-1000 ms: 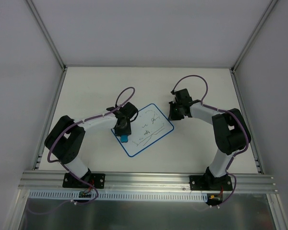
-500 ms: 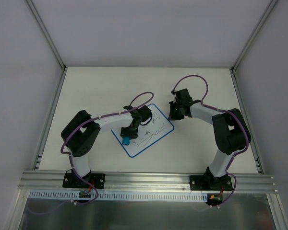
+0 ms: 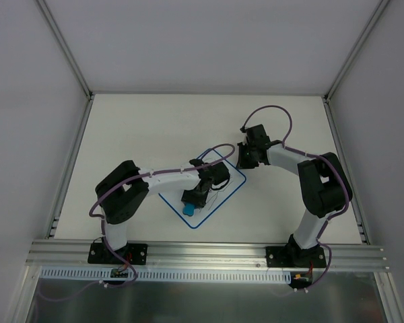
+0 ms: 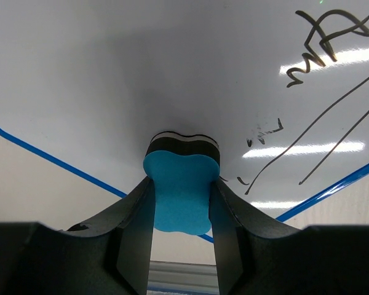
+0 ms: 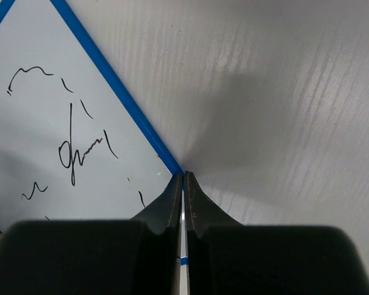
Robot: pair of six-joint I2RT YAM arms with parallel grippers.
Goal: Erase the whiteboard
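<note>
The whiteboard (image 3: pixel 174 198) lies tilted like a diamond mid-table, white with a thin blue border. Dark scribbles (image 4: pixel 325 37) mark its surface. My left gripper (image 3: pixel 192 200) is over the board's near part, shut on a blue eraser (image 3: pixel 188 209). In the left wrist view the eraser (image 4: pixel 181 193) sits between the fingers, its dark pad pressed flat against the whiteboard (image 4: pixel 111 80). My right gripper (image 3: pixel 246 159) is shut. Its tips (image 5: pixel 183 177) rest right at the blue border of the whiteboard (image 5: pixel 43 123), at the board's right side, with nothing between them.
White tabletop (image 3: pixel 135 128) surrounds the board, with grey walls on three sides. A metal rail (image 3: pixel 209 252) carrying both arm bases runs along the near edge. Purple cables loop over each arm.
My left gripper has slid the eraser right and toward the near edge across the board, and the left arm has stretched out. The right arm has stayed put.
</note>
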